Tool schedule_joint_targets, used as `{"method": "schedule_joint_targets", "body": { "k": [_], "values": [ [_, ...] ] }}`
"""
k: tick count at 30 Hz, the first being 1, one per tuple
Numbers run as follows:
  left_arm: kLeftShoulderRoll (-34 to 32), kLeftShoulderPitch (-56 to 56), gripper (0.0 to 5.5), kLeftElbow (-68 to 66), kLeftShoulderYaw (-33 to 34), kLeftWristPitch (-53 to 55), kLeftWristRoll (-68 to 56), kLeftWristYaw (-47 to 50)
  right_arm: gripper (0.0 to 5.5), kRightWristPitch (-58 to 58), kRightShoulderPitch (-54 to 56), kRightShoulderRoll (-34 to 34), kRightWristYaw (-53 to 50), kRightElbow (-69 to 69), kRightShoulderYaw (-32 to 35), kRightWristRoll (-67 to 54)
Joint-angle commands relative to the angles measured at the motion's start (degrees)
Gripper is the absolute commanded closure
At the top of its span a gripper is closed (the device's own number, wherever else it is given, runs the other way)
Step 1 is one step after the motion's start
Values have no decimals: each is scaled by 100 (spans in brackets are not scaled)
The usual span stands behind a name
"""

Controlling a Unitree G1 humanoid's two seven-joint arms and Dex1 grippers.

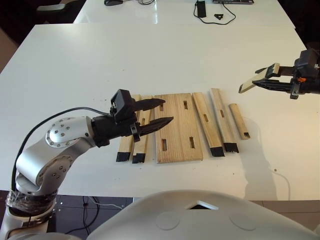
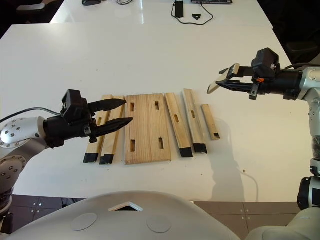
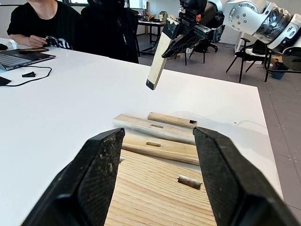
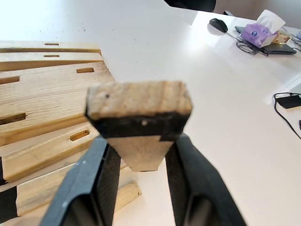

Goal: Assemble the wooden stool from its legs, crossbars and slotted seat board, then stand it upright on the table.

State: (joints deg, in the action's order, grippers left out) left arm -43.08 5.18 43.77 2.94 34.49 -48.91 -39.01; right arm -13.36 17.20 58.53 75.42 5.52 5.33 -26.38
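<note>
Left eye view shows wooden piece clamped in right claw above table.

We see two rounded silver arms: the left arm is ringed with small screws and trails a thin black cable. Both have matte black wrists and black tapered fingers. An orange tab marks the right arm.

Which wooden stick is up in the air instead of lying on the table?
The black-tipped wooden piece clamped in the right gripper, raised off to the right. All the other sticks lie flat on the table beside the seat board.
</note>
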Motion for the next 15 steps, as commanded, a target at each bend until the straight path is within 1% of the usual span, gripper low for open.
{"method": "schedule_joint_targets", "body": {
  "k": [1, 8, 12, 15],
  "values": [
    [72, -2, 278, -64, -196, -131, 354, -69, 423, 121, 43, -342, 47, -93, -202, 84],
    [-6, 116, 278, -116, -388, -271, 858, -279, 423, 526, 6, -599, 180, -113, -564, 469],
    [47, 71, 278, -251, -500, -274, 1149, -202, 423, 650, -183, -715, 271, -190, -768, 606],
    [71, 68, 278, -280, -517, -290, 1195, -248, 423, 976, -183, -896, 27, -57, -870, 886]
  ]
}}
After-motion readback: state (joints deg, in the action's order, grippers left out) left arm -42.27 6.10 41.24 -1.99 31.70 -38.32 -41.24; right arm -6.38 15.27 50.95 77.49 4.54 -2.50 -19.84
